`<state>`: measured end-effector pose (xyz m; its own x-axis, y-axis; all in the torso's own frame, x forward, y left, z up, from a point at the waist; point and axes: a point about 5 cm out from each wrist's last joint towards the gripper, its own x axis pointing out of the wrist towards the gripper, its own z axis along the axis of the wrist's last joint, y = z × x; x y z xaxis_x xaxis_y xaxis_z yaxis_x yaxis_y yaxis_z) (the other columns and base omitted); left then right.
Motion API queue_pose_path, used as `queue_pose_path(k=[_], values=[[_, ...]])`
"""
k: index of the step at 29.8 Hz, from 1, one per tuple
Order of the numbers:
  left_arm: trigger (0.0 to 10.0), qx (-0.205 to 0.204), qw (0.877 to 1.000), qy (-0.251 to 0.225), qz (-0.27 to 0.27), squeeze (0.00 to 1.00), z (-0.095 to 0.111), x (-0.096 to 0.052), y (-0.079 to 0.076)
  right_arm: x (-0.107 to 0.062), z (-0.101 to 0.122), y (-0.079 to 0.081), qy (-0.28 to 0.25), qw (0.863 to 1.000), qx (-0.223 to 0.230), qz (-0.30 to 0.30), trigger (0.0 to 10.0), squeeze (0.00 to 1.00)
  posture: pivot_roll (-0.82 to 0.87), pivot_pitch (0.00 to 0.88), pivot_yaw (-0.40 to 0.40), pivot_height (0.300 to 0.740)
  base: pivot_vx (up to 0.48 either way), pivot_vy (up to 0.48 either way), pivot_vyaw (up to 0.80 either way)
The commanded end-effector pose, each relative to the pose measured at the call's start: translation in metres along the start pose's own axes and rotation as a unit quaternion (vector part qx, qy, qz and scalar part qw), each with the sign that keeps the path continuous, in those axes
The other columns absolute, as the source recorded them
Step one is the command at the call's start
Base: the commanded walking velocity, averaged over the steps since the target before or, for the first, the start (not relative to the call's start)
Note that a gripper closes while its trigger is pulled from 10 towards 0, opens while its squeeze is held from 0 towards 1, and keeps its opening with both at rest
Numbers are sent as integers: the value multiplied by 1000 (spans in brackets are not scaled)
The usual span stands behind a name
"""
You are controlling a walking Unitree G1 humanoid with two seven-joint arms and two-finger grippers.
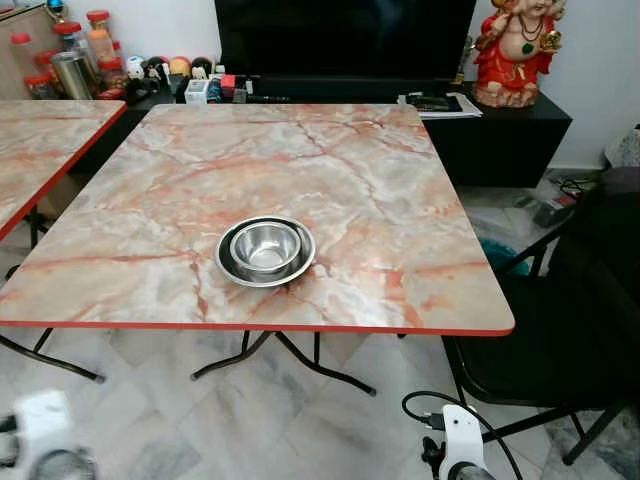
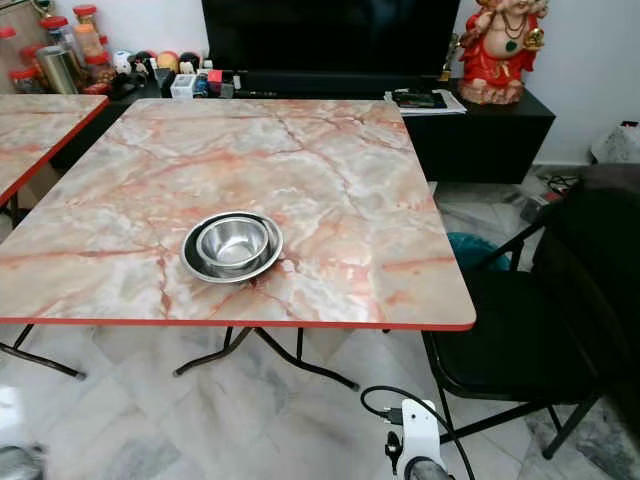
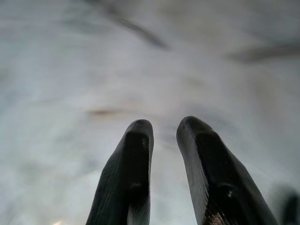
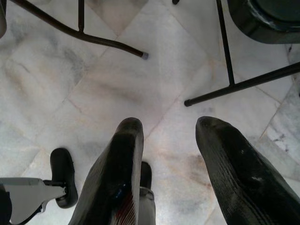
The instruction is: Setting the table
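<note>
A square table (image 1: 330,180) with a glossy pink-veined marble top and a thin red edge stands on bent black metal legs over pale marble floor tiles (image 1: 250,420). Near its front edge sits a round steel plate (image 1: 228,268) with a smaller, shiny steel bowl (image 1: 266,247) nested inside it. A black chair (image 1: 560,330) stands just beside the table's right side, cut off by the frame. Both arms hang low: the left gripper (image 3: 164,133) has its tapered black fingers slightly apart over blurred floor — nothing between them — and the right gripper (image 4: 168,136) is spread wider above the tiles, holding nothing.
</note>
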<state>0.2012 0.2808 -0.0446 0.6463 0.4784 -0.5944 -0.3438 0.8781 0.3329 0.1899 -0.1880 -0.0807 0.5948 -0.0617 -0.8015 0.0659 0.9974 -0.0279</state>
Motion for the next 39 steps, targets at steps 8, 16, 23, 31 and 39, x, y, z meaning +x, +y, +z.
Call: queue_pose_path(k=[8,16,23,31,39], values=[[10000,65,983,6,-173,0,4,-11,-65,0,-1,-3,10,1000,5,-12,10000,0,-48,0,3,740,0,0,0],[10000,99,975,59,-192,0,-22,-22,-78,-2,-9,-10,18,999,17,-26,10000,0,-85,0,22,740,0,0,0],[10000,78,978,81,-176,0,-31,-24,-76,-3,-14,-11,28,999,9,-27,10000,0,-84,0,15,740,0,0,0],[10000,63,981,96,-159,0,-38,-24,-69,-2,-10,-9,28,999,1,-22,10000,0,-82,0,15,740,0,308,0],[10000,72,980,95,-161,0,-39,-25,-69,-1,-8,-6,26,999,-5,-18,10000,0,-81,0,20,740,0,463,0]])
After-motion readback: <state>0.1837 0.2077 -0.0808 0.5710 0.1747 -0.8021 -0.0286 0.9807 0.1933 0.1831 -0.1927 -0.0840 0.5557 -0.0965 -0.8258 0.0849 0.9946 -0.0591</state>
